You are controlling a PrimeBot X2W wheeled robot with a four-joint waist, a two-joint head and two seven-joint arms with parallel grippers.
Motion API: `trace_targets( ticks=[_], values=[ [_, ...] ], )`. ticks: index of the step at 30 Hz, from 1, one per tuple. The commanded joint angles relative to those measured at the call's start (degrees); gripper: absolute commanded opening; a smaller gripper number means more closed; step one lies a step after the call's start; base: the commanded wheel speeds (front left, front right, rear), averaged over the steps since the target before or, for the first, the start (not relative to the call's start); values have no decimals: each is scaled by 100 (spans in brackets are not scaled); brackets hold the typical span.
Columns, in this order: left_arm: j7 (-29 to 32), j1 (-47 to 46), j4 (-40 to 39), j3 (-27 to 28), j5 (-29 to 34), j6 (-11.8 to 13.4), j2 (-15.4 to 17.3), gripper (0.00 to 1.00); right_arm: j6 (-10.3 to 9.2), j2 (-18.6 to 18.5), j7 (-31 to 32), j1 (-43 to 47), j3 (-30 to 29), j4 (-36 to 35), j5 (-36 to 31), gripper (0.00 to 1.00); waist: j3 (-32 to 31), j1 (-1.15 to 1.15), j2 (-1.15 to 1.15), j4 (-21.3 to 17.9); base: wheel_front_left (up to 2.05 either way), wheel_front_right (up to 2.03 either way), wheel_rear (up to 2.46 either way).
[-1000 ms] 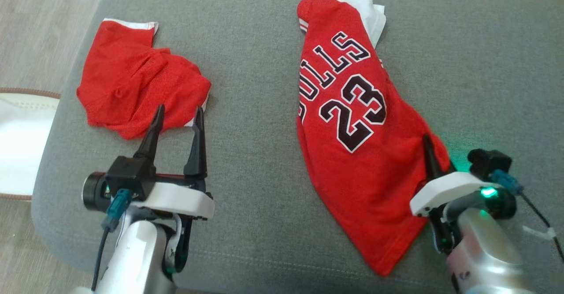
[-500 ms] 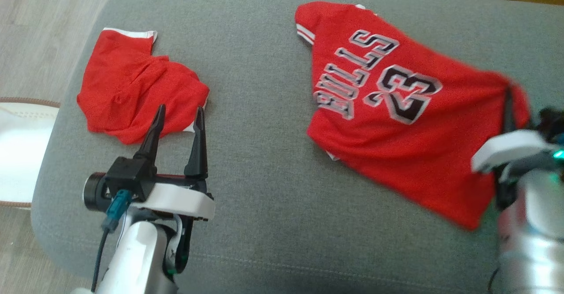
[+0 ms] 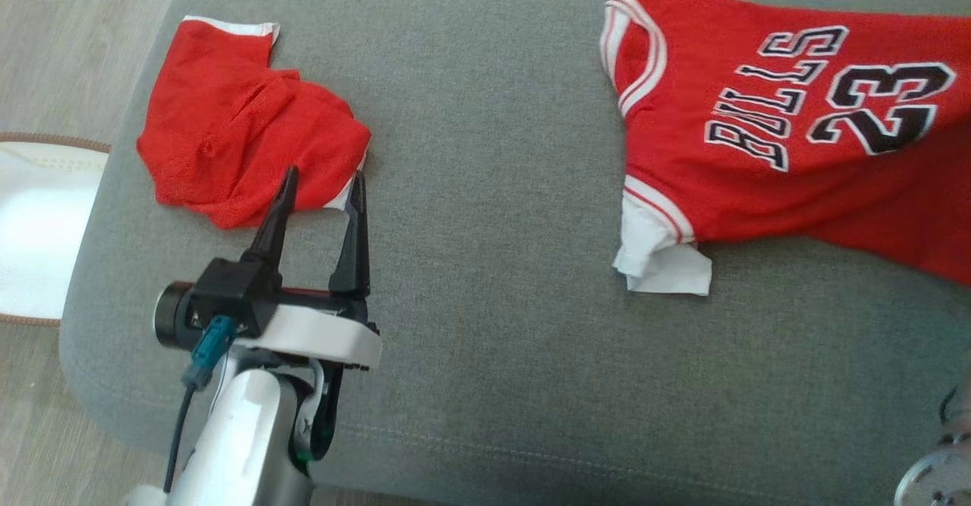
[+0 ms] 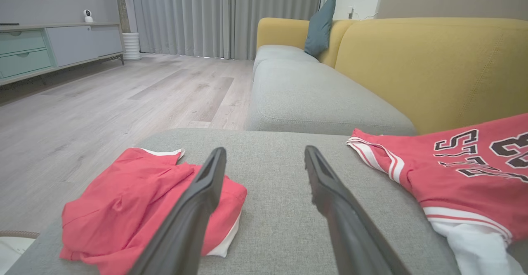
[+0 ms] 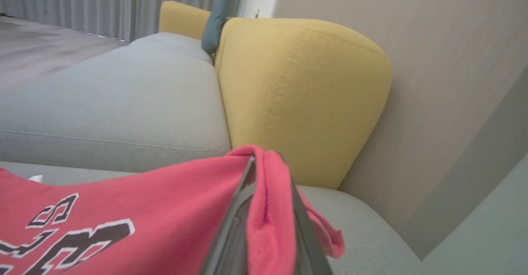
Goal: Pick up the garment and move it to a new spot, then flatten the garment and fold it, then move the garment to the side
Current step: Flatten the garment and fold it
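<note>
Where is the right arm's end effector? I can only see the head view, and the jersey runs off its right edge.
Observer: The right wrist view has it: the right end effector is shut on a bunched fold of the red jersey.
Operator: What is behind the jersey there?
Observer: A yellow sofa backrest rises just beyond it.
Operator: Anything else on that sofa?
Observer: In the left wrist view, a teal pillow leans against the backrest further along.
</note>
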Motion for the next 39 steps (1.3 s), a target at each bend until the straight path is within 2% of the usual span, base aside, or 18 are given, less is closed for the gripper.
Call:
trace_targets(
  ticks=[1, 2, 7, 12, 15, 16, 19, 24, 29, 34, 39],
  values=[
    [-29, -263, -193, 159, -47, 38, 20, 100, 43, -55, 19, -256, 49, -191, -129, 40, 27, 0, 0, 14, 0, 0, 0],
    [-29, -277, -193, 154, -55, 44, 20, 100, 43, -35, -10, -305, -39, -203, -205, 100, 42, 0, 0, 15, 0, 0, 0],
    [-29, -274, -198, 205, -50, 57, 20, 100, 43, 196, -172, -482, -155, -14, -278, 100, 42, 0, 0, -65, 0, 0, 0],
    [-29, -254, -198, 238, -29, 54, 20, 100, 43, 341, -426, -460, 26, 154, -45, 100, -108, 0, 0, -211, 0, 0, 0],
    [-29, -219, -210, 258, -46, 74, 20, 100, 43, 383, -544, -296, 497, 205, 542, 100, -292, 0, 0, -351, 0, 0, 0],
    [-29, -219, -210, 258, -46, 74, 20, 100, 43, 383, -544, -296, 497, 205, 542, 100, -292, 0, 0, -351, 0, 0, 0],
    [-29, -167, -212, 247, -84, 98, 20, 100, 43, 386, -571, 26, 1196, 190, 1262, 100, -447, 0, 0, -457, 0, 0, 0],
    [-29, -36, -193, 217, -126, 165, 20, 100, 43, 388, -576, 1001, 2408, -469, 2536, 100, -693, 0, 0, -650, 0, 0, 0],
    [-29, 94, -163, 171, -120, 191, 19, 100, 43, 389, -577, 2273, 3180, -1201, 3447, 100, -858, 0, 0, -752, 0, 0, 0],
    [-29, 163, -174, 146, -128, 212, 19, 100, 43, 389, -578, 3178, 3635, -1540, 3912, 100, -847, 0, 0, -753, 0, 0, 0],
    [-29, 117, -173, 109, -117, 183, 19, 100, 43, 389, -578, 3328, 3990, -1692, 3868, 100, -746, 0, 0, -642, 0, 0, 0]
  ],
)
